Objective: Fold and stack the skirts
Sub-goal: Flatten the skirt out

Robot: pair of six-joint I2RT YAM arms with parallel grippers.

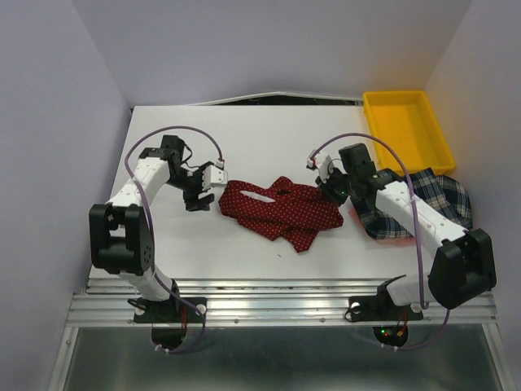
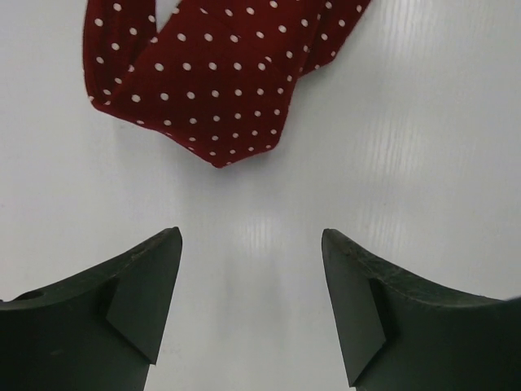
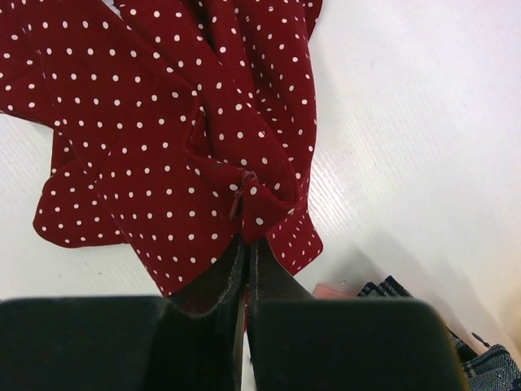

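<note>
The dark red dotted skirt (image 1: 281, 208) lies crumpled in the middle of the white table. My right gripper (image 1: 332, 190) is shut on its right edge; the right wrist view shows the fingers pinching a fold of the red cloth (image 3: 195, 130). The plaid skirt (image 1: 423, 199) lies at the right, partly under my right arm; a corner of it shows in the right wrist view (image 3: 391, 289). My left gripper (image 1: 201, 198) is open and empty just left of the red skirt, whose corner (image 2: 212, 90) lies ahead of the fingers.
A yellow plastic tray (image 1: 407, 126) stands at the back right corner. A pink piece (image 3: 334, 290) shows under the plaid skirt's edge. Walls close the table on the left, back and right.
</note>
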